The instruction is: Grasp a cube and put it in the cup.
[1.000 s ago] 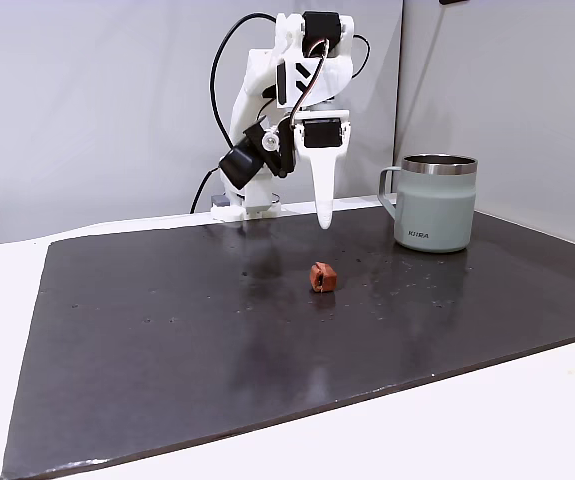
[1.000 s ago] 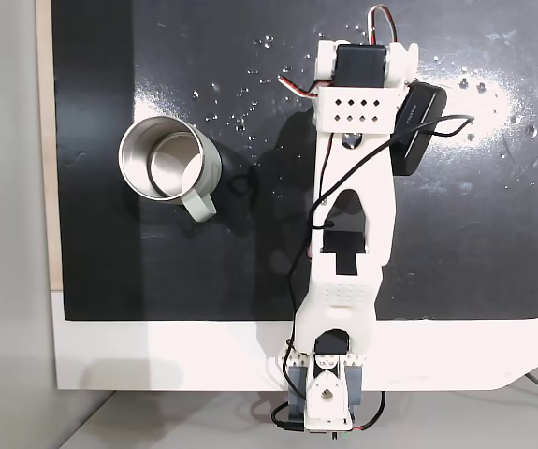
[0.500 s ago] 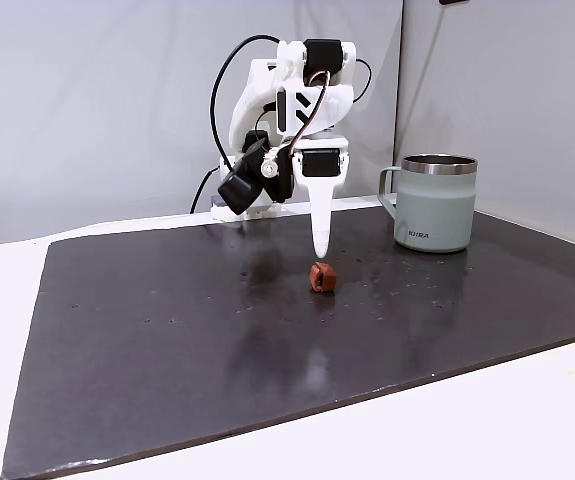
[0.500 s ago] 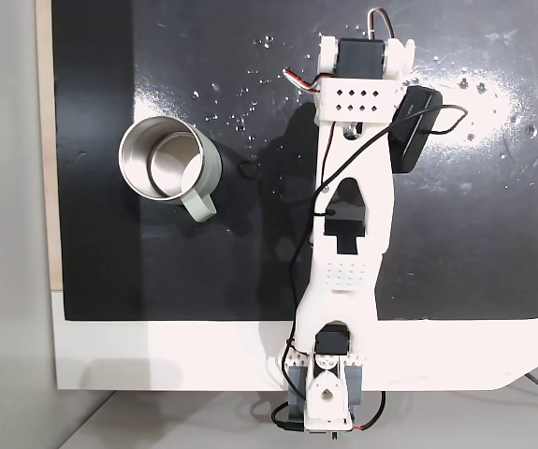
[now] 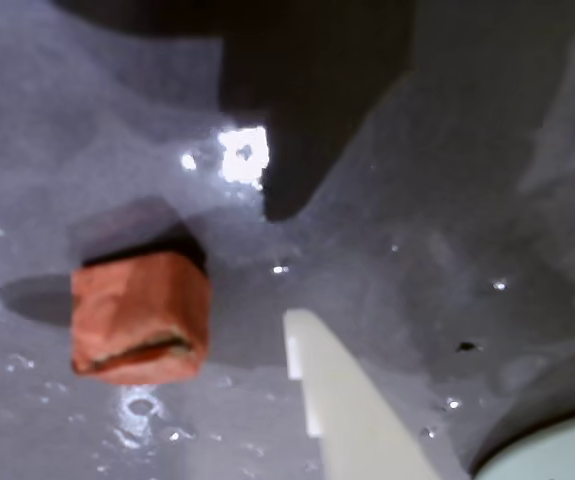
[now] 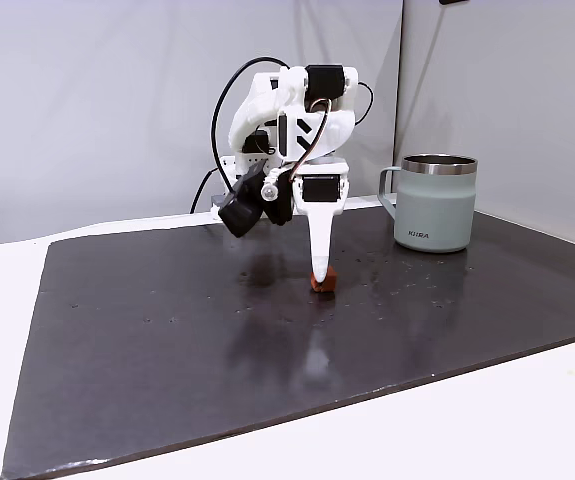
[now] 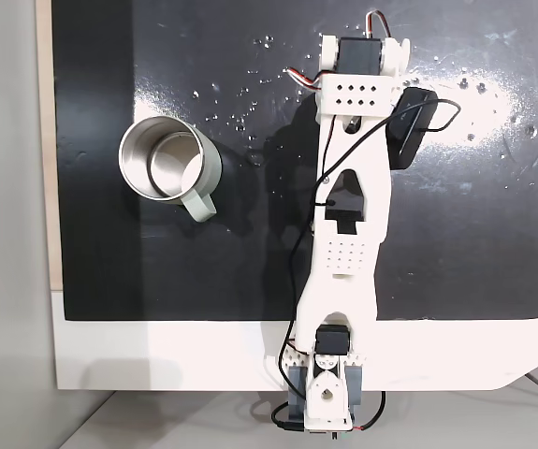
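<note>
Gripper (image 6: 319, 272) dropped to mat level since a second ago, tip just beside cube (image 6: 324, 282) | jaw gap: open | cube on mat (image 6: 167, 320), ungrasped, well apart from cup (image 6: 435, 204) | grasp imminent

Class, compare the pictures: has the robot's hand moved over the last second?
Yes. In the fixed side view the white hand has come down from mug-base height to the small reddish-brown cube, while the pale grey-green mug stayed put.
</note>
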Robot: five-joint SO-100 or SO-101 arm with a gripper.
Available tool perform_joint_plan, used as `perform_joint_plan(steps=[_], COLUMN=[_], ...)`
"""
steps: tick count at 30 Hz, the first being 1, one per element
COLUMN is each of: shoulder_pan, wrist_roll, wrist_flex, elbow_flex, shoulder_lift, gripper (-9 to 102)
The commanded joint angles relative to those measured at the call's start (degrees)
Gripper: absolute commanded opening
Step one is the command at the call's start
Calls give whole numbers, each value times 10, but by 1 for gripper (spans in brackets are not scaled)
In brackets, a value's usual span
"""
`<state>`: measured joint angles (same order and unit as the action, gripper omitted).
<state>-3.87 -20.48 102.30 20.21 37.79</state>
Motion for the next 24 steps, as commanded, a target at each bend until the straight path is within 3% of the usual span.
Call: perform_joint_plan(steps=[1,17,24], shoulder_pan=[-5,7,3], wrist_roll=[-5,3,-2], wrist_flex=[5,6,6], elbow_flex=[-41,-98,-101], shoulder_lift=[-5,-68,-69], gripper=[35,32,15])
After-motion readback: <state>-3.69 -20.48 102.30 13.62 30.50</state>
